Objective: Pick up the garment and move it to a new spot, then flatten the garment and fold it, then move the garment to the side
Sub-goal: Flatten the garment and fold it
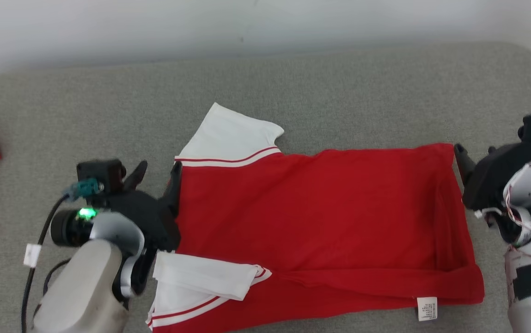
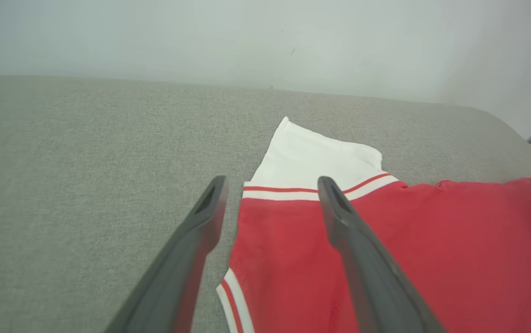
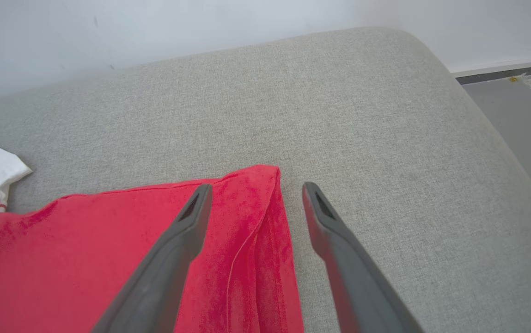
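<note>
Both open: left gripper [image 2: 272, 181] fingers [image 2: 200, 231] astride shirt [image 1: 320, 208] sleeve-side edge, right gripper [image 3: 257, 187] fingers [image 3: 177, 240] astride hem corner, gripping nothing.

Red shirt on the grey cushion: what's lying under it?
Grey cushion shows around the red shirt, which lies on it. Whatever may sit beneath the cloth is covered.

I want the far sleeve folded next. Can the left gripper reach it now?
Probably yes: the open left gripper is at the edge of the shirt, and the white sleeve lies just beyond its fingertips, unobstructed.
</note>
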